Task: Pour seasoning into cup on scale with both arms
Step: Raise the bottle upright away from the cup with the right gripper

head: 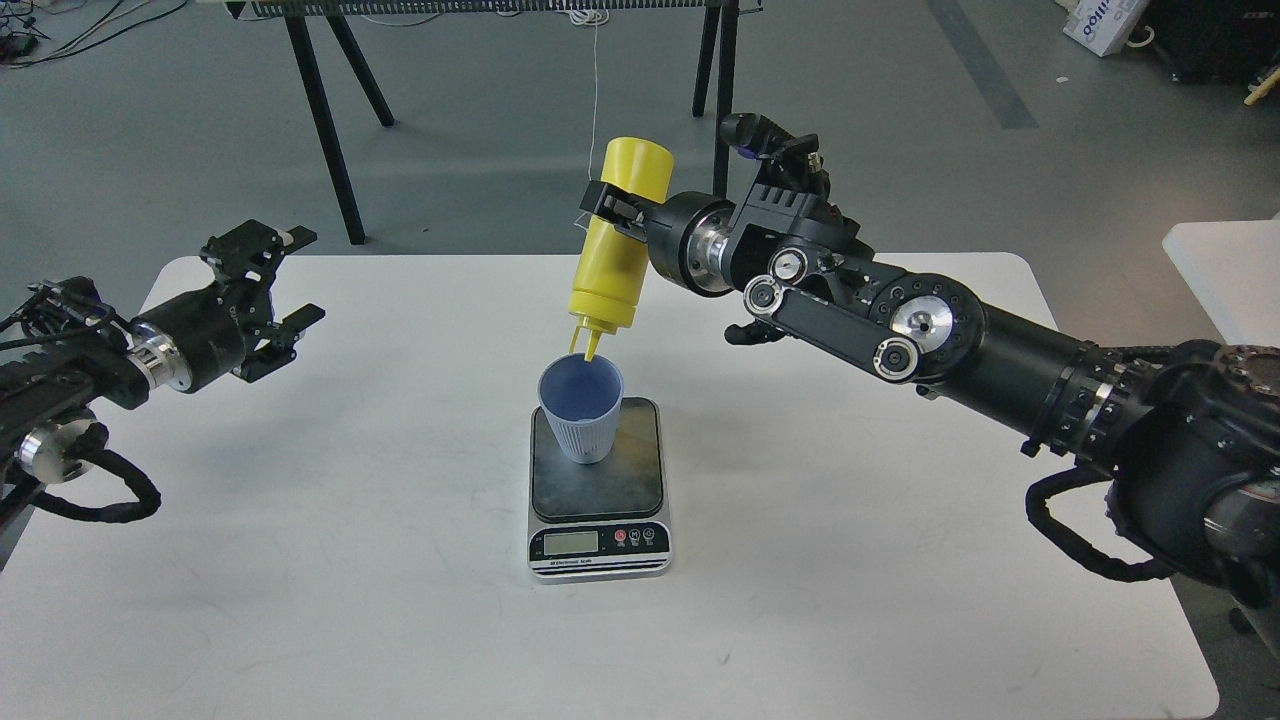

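Note:
The light-blue ribbed cup [581, 413] stands on the dark plate of the scale [598, 490] at the table's middle. My right gripper [606, 210] is shut on the yellow seasoning bottle [614, 240], which is upside down with its nozzle just over the cup's rim. Its cap strap hangs beside the nozzle. My left gripper [285, 280] is open and empty above the table's left side, far from the cup.
The white table [350, 580] carries only the scale and cup. Black stand legs [330, 120] rise from the floor behind the table. Another white surface [1225, 270] shows at the right edge.

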`<state>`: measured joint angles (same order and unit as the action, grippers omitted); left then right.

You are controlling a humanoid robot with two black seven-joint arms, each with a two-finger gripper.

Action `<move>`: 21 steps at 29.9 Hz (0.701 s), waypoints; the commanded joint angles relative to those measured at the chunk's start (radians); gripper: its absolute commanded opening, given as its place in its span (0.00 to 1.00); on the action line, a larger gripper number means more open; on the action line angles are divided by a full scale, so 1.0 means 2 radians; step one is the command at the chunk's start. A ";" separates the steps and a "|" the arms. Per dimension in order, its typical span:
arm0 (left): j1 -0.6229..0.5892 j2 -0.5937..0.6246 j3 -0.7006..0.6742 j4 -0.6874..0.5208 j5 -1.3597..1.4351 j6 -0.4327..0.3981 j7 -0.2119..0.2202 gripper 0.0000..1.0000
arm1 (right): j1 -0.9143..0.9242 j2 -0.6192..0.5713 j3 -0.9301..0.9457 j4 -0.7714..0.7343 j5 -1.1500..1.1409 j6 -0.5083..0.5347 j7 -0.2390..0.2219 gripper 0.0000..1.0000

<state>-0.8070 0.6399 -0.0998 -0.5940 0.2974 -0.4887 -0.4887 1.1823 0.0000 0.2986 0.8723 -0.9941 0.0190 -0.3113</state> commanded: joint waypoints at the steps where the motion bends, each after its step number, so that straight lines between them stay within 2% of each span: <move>1: 0.001 0.000 0.000 -0.001 0.000 0.000 0.000 0.99 | 0.002 0.000 0.003 -0.006 0.000 -0.002 0.001 0.22; 7: 0.002 -0.001 0.000 0.000 0.000 0.000 0.000 0.99 | 0.031 -0.001 0.042 -0.027 0.003 -0.003 0.013 0.22; 12: 0.001 -0.002 0.000 0.000 0.002 0.000 0.000 0.99 | 0.039 -0.038 0.175 -0.042 0.020 0.002 0.011 0.22; 16: 0.001 -0.006 0.000 0.000 0.003 0.000 0.000 0.99 | 0.029 -0.067 0.309 -0.043 0.152 0.007 -0.005 0.22; 18: 0.001 -0.007 0.000 0.000 0.004 0.000 0.000 0.99 | 0.018 -0.087 0.344 -0.043 0.256 0.005 -0.021 0.22; 21: 0.001 -0.008 0.000 0.000 0.005 0.000 0.000 0.99 | -0.019 -0.120 0.389 -0.043 0.414 0.005 -0.033 0.22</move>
<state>-0.8052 0.6265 -0.0998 -0.5937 0.3049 -0.4887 -0.4887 1.2087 -0.1825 0.9859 0.7853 -0.4535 0.0301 -0.3530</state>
